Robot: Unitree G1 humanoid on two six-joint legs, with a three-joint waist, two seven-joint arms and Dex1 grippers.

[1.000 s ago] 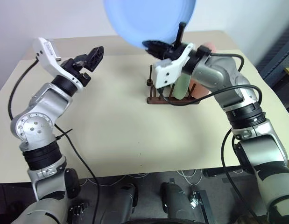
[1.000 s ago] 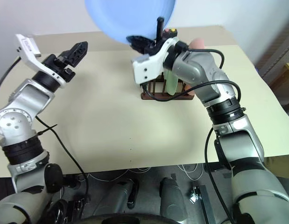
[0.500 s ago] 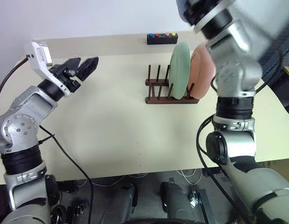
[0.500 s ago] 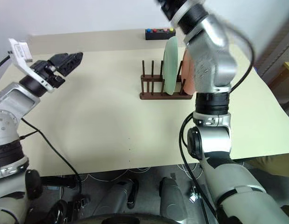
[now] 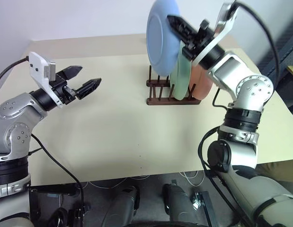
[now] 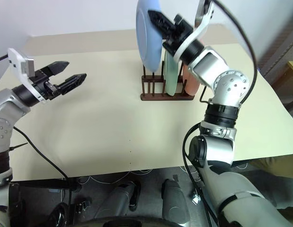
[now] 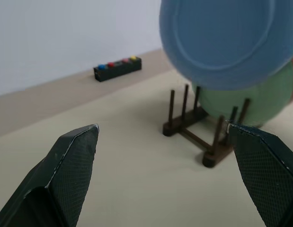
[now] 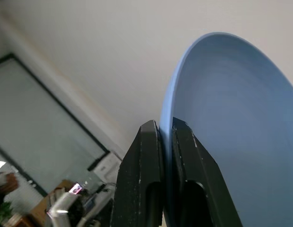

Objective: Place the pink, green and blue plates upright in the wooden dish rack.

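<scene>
My right gripper [image 5: 178, 27] is shut on the rim of the light blue plate [image 5: 160, 40], which it holds on edge just above the left pegs of the wooden dish rack [image 5: 172, 97]. The wrist view shows both fingers pinching that blue plate [image 8: 241, 118]. The mint green plate [image 5: 183, 80] and the salmon pink plate [image 5: 201, 82] stand upright in the rack's right slots. My left gripper [image 5: 89, 75] is open and holds nothing. It hovers over the table well to the left of the rack and points toward it.
A small black box with coloured buttons [image 7: 117, 68] lies at the table's far edge behind the rack. The beige table [image 5: 122, 123] spreads wide between my left gripper and the rack. Its right edge lies close beyond the pink plate.
My right arm swung up and back down, rolling its wrist. The blue plate went from facing me to side-on over the rack. My left gripper drew back a little and rolled.
</scene>
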